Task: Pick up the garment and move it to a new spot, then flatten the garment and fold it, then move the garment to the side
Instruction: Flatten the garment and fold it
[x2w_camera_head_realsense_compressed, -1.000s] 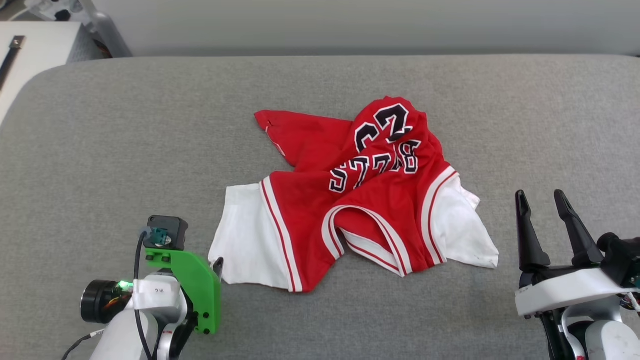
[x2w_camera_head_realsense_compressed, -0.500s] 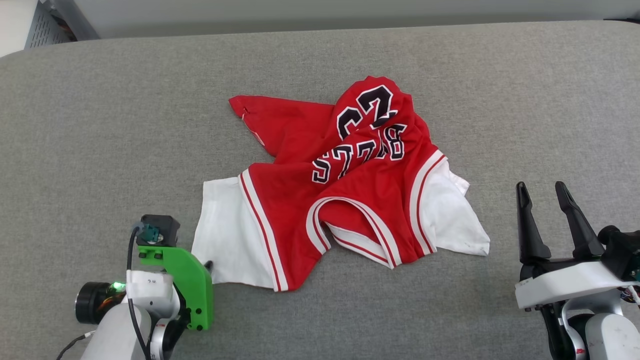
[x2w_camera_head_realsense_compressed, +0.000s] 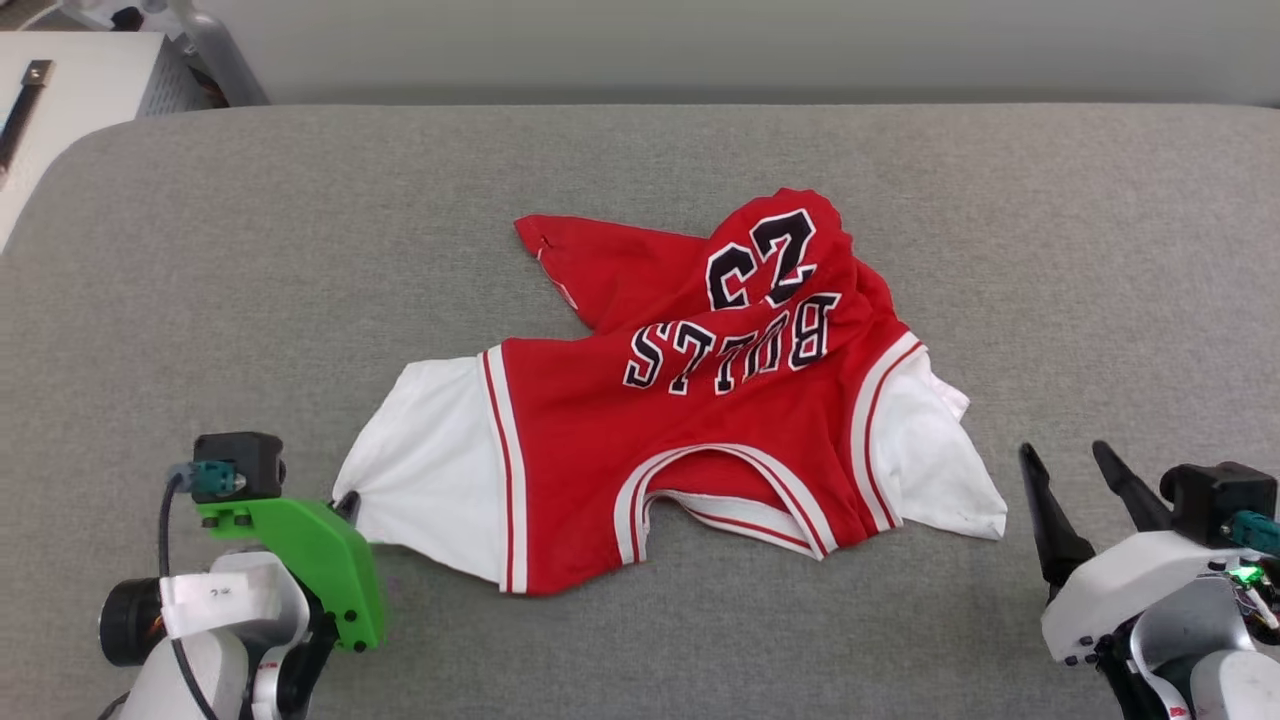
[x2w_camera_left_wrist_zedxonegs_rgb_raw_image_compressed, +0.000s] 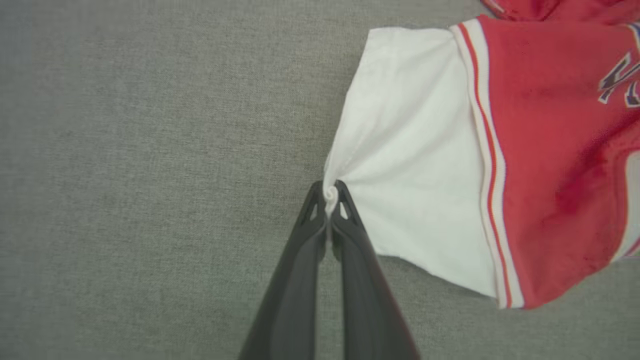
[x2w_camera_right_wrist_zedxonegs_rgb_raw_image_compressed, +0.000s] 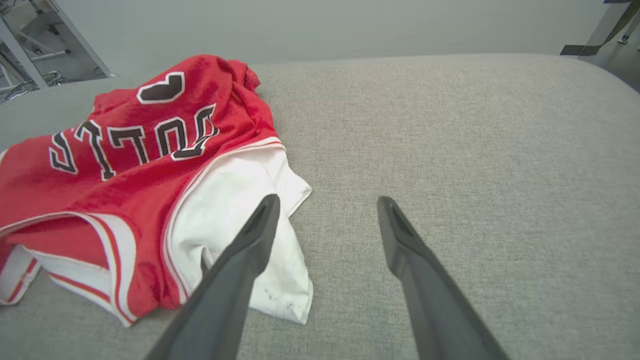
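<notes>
Left gripper is pinching the hem of the garment, lying crumpled mid grey cushion. Right gripper is hovering wide apart just beside it. Judging: pull low, outward, gently, avoiding slip.

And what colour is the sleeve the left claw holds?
White sleeve, best in the left wrist view.

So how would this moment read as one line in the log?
left gripper: shut on shirt sleeve | right gripper: open, beside shirt | shirt: crumpled on grey surface
</notes>
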